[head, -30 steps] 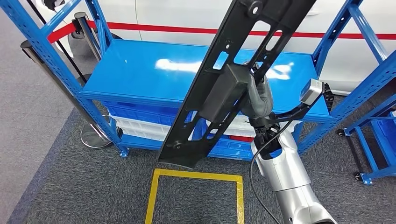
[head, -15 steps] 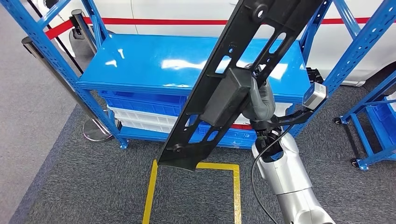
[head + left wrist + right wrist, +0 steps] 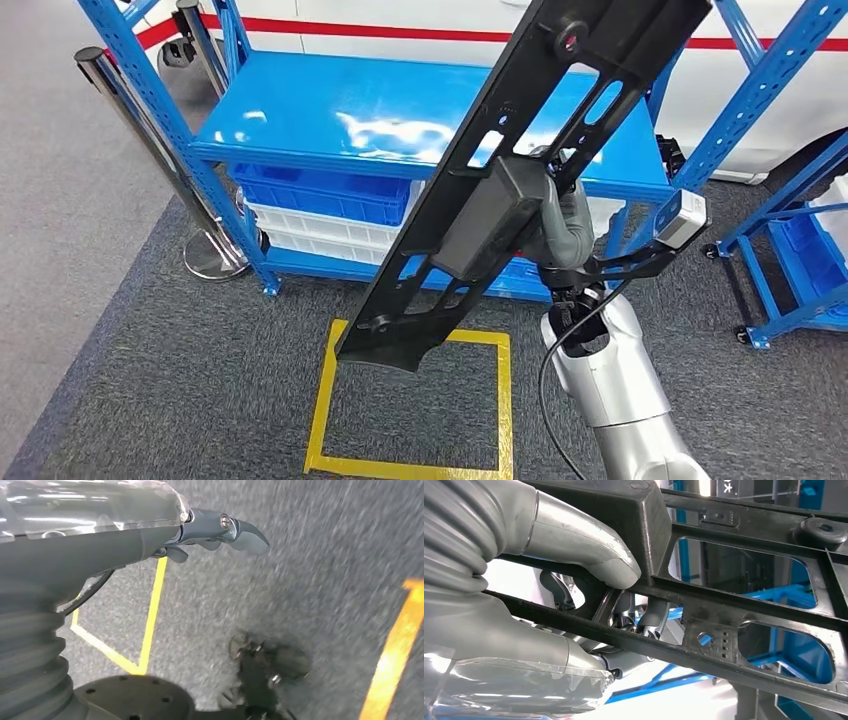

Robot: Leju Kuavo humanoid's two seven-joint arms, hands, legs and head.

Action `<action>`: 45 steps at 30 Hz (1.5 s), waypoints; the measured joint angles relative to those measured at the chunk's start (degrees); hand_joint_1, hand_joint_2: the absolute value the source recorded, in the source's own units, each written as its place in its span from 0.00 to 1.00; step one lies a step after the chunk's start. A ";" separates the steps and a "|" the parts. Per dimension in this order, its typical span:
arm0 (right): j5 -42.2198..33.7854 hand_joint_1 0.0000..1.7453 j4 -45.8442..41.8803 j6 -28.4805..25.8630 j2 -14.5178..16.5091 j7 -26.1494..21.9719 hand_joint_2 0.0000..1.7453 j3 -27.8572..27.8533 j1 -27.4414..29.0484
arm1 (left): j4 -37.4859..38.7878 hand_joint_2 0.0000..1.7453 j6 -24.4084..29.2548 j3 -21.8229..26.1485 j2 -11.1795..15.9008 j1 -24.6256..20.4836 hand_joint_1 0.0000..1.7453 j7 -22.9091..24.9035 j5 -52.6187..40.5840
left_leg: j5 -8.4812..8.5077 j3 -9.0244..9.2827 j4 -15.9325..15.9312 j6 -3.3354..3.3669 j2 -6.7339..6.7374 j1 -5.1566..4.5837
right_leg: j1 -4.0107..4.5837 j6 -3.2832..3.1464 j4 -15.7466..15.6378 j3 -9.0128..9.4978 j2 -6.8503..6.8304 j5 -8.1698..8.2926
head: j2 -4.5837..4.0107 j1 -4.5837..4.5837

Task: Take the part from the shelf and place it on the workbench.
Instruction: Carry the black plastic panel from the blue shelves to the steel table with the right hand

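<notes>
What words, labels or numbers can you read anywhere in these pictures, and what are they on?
None can be read.
A small white mark, cut off by the frame edge and too small to read, sits on a dark panel behind the long black plastic part.
The part itself, held by the right hand, shows no lettering, nor does the blue shelf.

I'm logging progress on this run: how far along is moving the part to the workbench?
Done: the long black part is off the blue shelf, whose top is bare.
In hand: the right hand grips the part near its middle, holding it tilted above the carpet; the left hand hangs free over the floor.
Left: carrying it to the workbench and setting it down.
</notes>
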 joint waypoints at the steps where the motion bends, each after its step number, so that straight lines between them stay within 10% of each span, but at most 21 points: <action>1: 0.09 1.00 -0.02 0.12 0.00 0.00 1.00 -0.04 0.15 | 0.00 1.00 0.03 0.00 -0.02 0.08 0.00 -0.11 0.02 | 0.45 -0.93 0.31 -0.13 0.01 0.05 | -0.08 0.13 0.77 0.68 -0.01 1.12 | 0.00 0.00; 3: 0.25 1.00 -0.20 0.25 0.00 -0.01 1.00 -0.15 0.26 | 0.00 1.00 0.07 0.00 -0.10 0.17 0.00 -0.26 0.03 | 1.06 -2.67 1.31 -0.52 0.01 0.16 | -0.34 0.32 -3.45 4.82 -0.05 4.10 | 0.00 0.00; 7: 0.55 1.00 -0.92 0.58 0.08 -0.26 1.00 -0.24 0.34 | 0.00 1.00 0.11 0.02 -0.11 0.20 0.00 -0.30 0.10 | 1.99 -4.91 3.24 -1.70 -0.10 -0.05 | 0.00 -0.72 -14.15 11.68 0.11 2.45 | -0.01 -0.05; 10: 0.76 1.00 -0.97 0.64 0.15 -0.40 1.00 -0.26 0.56 | 0.00 1.00 0.13 0.02 0.01 0.36 0.00 -0.30 0.40 | 1.20 -5.84 4.14 -2.74 -0.18 0.17 | -0.09 -2.33 -14.30 10.52 -0.04 3.51 | 0.00 -0.04; 14: 1.01 1.00 -0.98 0.75 0.55 -0.57 1.00 -0.26 0.60 | 0.00 1.00 0.13 0.04 0.07 0.48 0.00 -0.30 0.63 | -7.94 -9.27 15.93 -3.69 -0.23 0.49 | -0.06 -3.37 -14.28 7.93 -0.15 5.71 | 0.01 -0.17; 16: 1.08 1.00 -0.98 0.75 0.58 -0.57 1.00 -0.28 0.62 | 0.00 1.00 0.13 0.04 0.07 0.48 0.00 -0.27 0.62 | -8.08 -9.04 19.51 -3.65 -0.24 0.50 | 0.11 -3.35 -14.11 6.46 -0.16 6.73 | 0.01 -0.17; 21: 1.18 1.00 -1.69 0.78 0.70 -0.60 1.00 -0.77 0.60 | 0.00 1.00 0.17 0.04 0.37 0.22 0.00 -0.02 0.52 | -4.42 2.44 3.91 -1.91 -0.57 -0.10 | 0.42 -2.57 -14.16 4.17 -0.07 9.17 | 0.00 -0.13; 24: 1.22 1.00 -1.98 0.83 0.75 -0.61 1.00 -1.14 0.67 | 0.00 1.00 0.21 0.04 0.44 0.17 0.00 0.07 0.49 | -3.59 3.29 0.89 -1.30 -0.56 -0.32 | 0.23 -1.46 -15.19 4.01 -0.09 10.70 | 0.00 -0.16; 26: 1.26 1.00 -2.04 0.84 0.75 -0.60 1.00 -1.48 0.73 | 0.00 1.00 0.22 0.04 0.44 0.12 0.00 0.13 0.51 | -2.15 2.63 -0.02 -0.65 -0.31 -0.03 | 0.28 -0.90 -13.80 3.26 -0.01 8.59 | -0.01 -0.10; 30: 1.38 1.00 -2.06 0.90 0.74 -0.56 1.00 -1.76 1.01 | 0.00 1.00 0.23 0.04 0.44 0.14 0.00 0.15 0.58 | -0.03 -0.25 0.26 0.03 -0.09 -0.15 | 0.16 -0.35 -0.77 -0.03 0.01 -0.12 | 0.00 -0.01; 32: 1.51 1.00 -2.06 1.02 0.74 -0.59 1.00 -1.81 1.14 | 0.00 1.00 0.22 0.05 0.44 0.17 0.00 0.10 0.60 | 0.62 -1.87 0.88 -0.06 -0.08 -0.19 | 0.16 -0.29 0.11 1.43 0.00 1.69 | 0.01 -0.01; 34: 1.70 1.00 -2.11 1.16 0.74 -0.77 1.00 -1.86 1.16 | 0.00 1.00 0.21 0.06 0.38 0.20 0.00 0.01 0.58 | 0.98 -3.14 1.56 -0.29 -0.09 -0.18 | 0.22 -0.63 -6.20 6.27 0.00 4.20 | 0.00 -0.02; 37: 2.03 1.00 -2.56 1.25 0.76 -1.05 1.00 -2.07 1.18 | 0.00 1.00 0.26 0.07 0.25 0.16 0.00 -0.06 0.56 | 1.66 -4.13 2.17 -1.02 -0.08 -0.28 | 0.71 -1.38 -15.03 11.69 -0.03 3.13 | 0.00 -0.06; 41: 2.33 1.00 -2.85 1.29 0.79 -1.12 1.00 -2.44 1.44 | 0.00 1.00 0.40 0.07 0.36 0.18 0.00 0.02 0.56 | 0.79 -5.06 3.44 -2.29 -0.27 -0.36 | 0.19 -2.53 -16.61 11.79 -0.25 4.04 | 0.00 -0.16; 45: 2.59 1.00 -2.88 1.43 0.85 -1.02 1.00 -2.69 1.86 | 0.00 1.00 0.60 0.07 0.40 0.24 0.00 0.03 0.55 | -6.25 -9.76 16.47 -3.57 -0.38 0.42 | -0.05 -2.98 -16.70 10.94 -0.17 4.96 | 0.00 -0.41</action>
